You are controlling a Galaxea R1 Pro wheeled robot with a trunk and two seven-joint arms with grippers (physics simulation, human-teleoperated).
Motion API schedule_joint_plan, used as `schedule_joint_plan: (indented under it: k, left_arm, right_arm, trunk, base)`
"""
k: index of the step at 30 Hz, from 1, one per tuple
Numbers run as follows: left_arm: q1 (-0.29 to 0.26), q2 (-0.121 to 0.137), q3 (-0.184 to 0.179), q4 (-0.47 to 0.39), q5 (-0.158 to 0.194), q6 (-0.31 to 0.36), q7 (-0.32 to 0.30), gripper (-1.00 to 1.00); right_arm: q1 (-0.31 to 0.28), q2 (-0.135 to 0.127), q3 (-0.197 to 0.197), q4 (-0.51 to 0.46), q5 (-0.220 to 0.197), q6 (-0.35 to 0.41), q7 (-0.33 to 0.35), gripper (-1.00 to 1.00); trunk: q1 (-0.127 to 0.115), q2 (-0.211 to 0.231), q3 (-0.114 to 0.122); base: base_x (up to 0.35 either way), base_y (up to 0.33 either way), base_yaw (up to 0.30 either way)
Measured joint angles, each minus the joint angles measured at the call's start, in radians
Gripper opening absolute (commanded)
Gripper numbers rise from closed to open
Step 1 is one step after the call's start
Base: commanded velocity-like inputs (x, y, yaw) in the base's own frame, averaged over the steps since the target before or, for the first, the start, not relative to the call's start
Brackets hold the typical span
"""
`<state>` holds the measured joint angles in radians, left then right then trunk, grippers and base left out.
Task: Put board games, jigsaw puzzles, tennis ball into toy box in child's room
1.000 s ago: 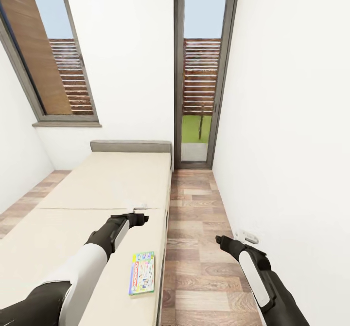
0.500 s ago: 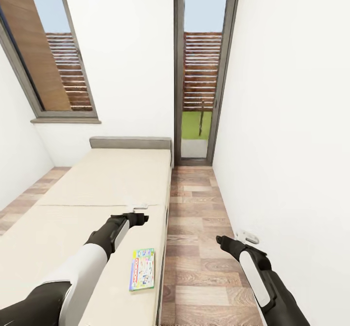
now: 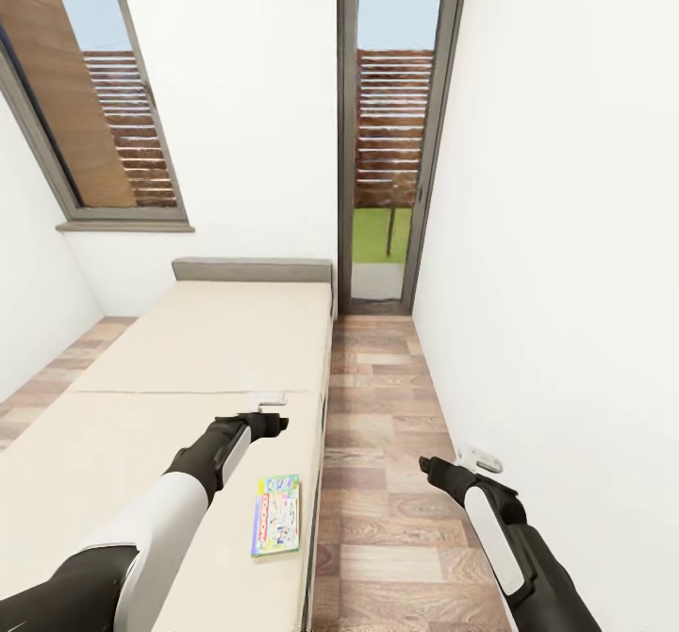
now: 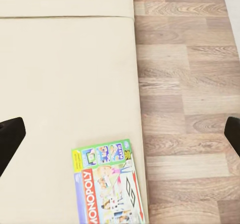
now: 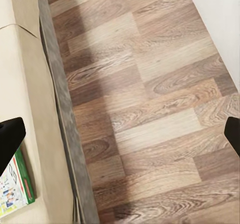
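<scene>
Board game (image 3: 275, 514) lies flat on the bed (image 3: 189, 368), lower centre of the head view, close to the mattress edge that borders the wood floor (image 3: 387, 443). Thin rectangular box, pale lid with green edging, cartoon print; the left wrist view reads "MONOPOLY" in a red band along one side (image 4: 110, 184). A green-edged corner of it also shows at the lower left of the right wrist view (image 5: 15, 189). No second game is visible on the mattress. Left tool (image 3: 272, 423) hangs over the bed just above and beyond the box, not touching it; its fingertips sit far apart at the two sides of the wrist picture, so it is spread wide and empty. Right tool (image 3: 426, 467) hangs over the floor at lower right, fingertips likewise wide apart, carrying nothing. Judged step: approach to the bed for the first pickup. Next move calls for bringing the left tool back and down onto the box; a flat box on a soft mattress probably needs an edge grip at the side near the mattress edge.
</scene>
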<state>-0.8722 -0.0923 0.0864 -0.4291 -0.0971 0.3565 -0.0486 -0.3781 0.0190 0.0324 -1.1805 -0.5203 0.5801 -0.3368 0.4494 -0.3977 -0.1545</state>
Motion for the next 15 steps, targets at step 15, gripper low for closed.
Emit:
schedule_joint_plan:
  k: [15]
  left_arm:
    - [0.0, 0.0, 0.0, 0.0, 0.0, 0.0, 0.0, 1.0]
  right_arm:
    - [0.0, 0.0, 0.0, 0.001, -0.001, 0.001, 0.0, 1.0]
  trunk:
    - [0.0, 0.0, -0.025]
  base:
    - [0.0, 0.0, 0.0]
